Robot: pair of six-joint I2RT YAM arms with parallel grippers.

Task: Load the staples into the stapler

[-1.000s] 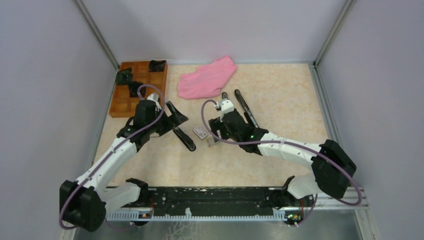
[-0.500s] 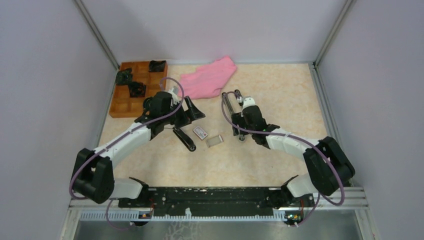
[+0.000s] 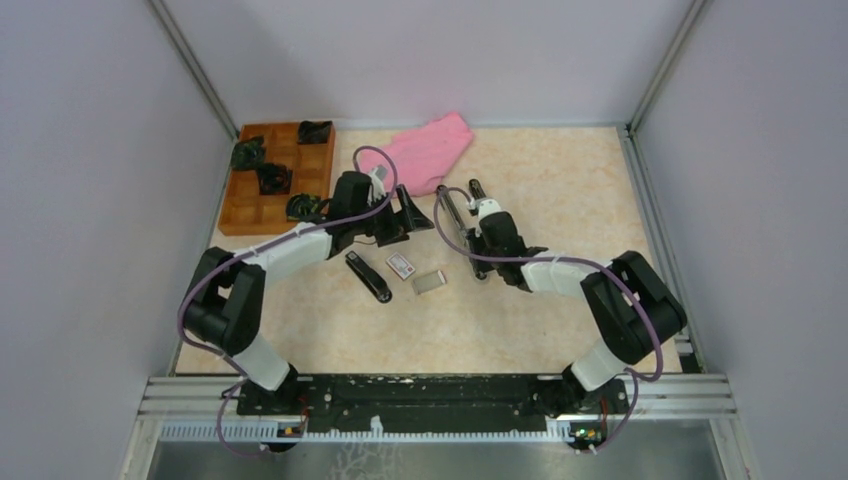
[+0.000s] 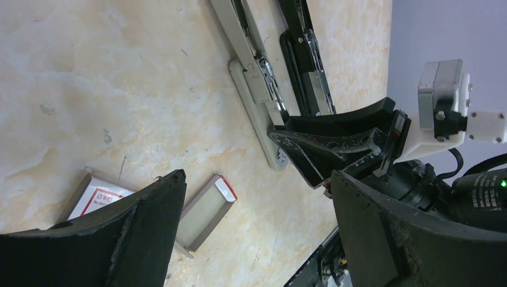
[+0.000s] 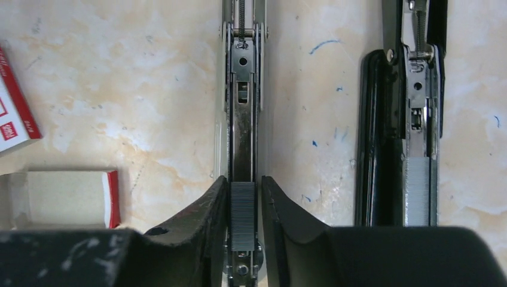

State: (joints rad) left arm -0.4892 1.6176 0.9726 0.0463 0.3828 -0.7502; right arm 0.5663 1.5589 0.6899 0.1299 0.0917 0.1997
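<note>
Now we have the staples (image 5: 242, 215) lying in the open stapler (image 5: 242, 89), our right hand (image 5: 243, 186) pinching them narrowly. Our left hand (image 3: 400, 214) gapes wide. Closing the stapler is left.

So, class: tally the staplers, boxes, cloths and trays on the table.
staplers: 3
boxes: 2
cloths: 1
trays: 1
Total: 7
</note>
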